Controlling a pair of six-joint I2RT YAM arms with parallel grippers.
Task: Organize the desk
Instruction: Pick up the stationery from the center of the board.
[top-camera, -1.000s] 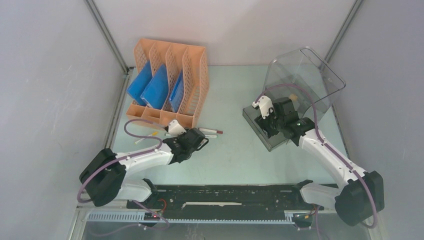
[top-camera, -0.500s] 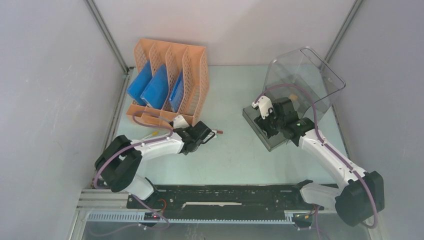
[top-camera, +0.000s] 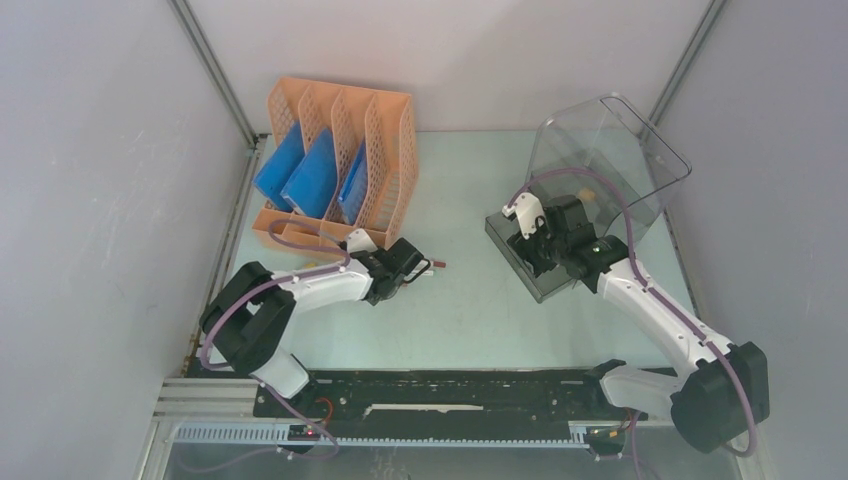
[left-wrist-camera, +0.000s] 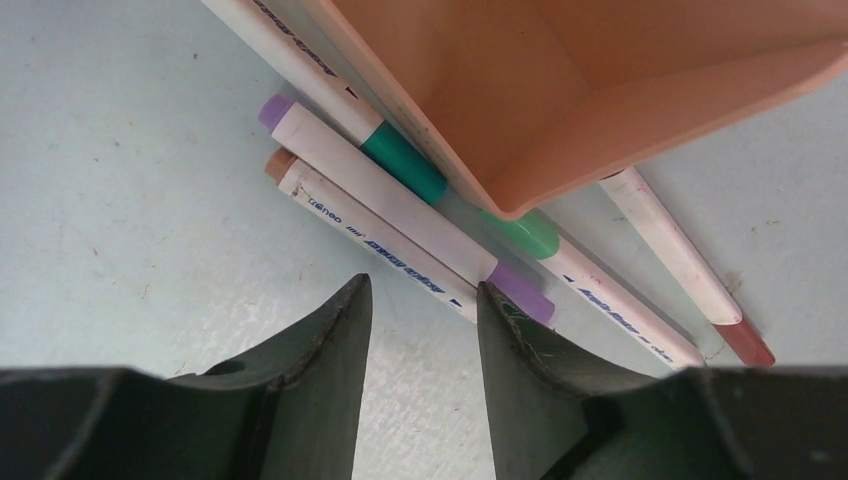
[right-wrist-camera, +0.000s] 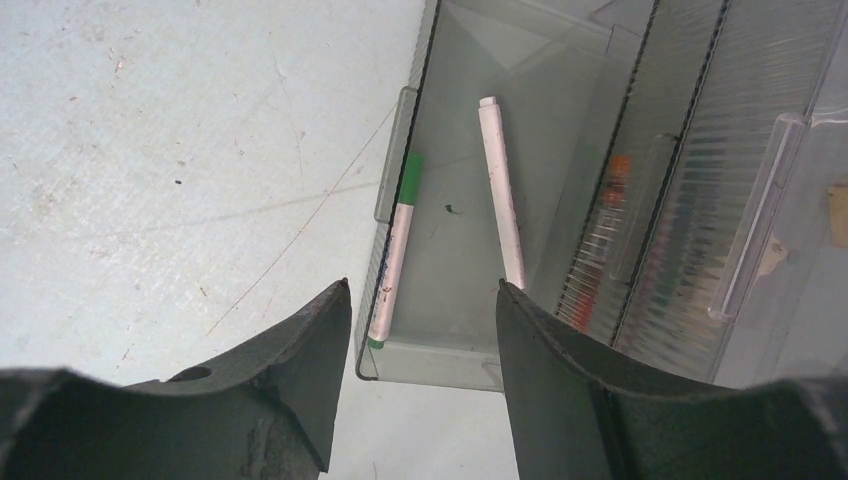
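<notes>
Desk (top-camera: 470, 310), pale mint green, fills the floor of the cell between the grey walls, with both arm bases at its near edge. At its far left stands an orange file rack (top-camera: 340, 150) holding blue folders (top-camera: 308, 182). At its far right sits a clear drawer box (top-camera: 610, 150) with one drawer (right-wrist-camera: 440, 365) pulled out toward the near side.

A cluster of markers lies on the desk against the rack's near right corner. A purple-capped marker (left-wrist-camera: 400, 215) and a brown-capped marker (left-wrist-camera: 365, 238) lie side by side and touching, a green-capped marker (left-wrist-camera: 405, 165) is tucked under the rack's edge, and a red-tipped marker (left-wrist-camera: 680, 270) lies off to the right.

The left gripper (left-wrist-camera: 422, 298) is low over this cluster with its fingers spread and nothing between them. They seem to line up on the brown-capped marker, though how close the tips are to the desk is hard to tell. The right gripper (right-wrist-camera: 422, 292) hangs above the drawer with its fingers also apart and empty. A green-capped pen (right-wrist-camera: 395, 260) and a white pen (right-wrist-camera: 500, 190) lie inside the drawer.

The likely trouble is on the left. Because the markers touch, closing could pinch two at once, or squeeze one out so that it rolls under the rack. The far finger could also catch the rack's corner and shove it
</notes>
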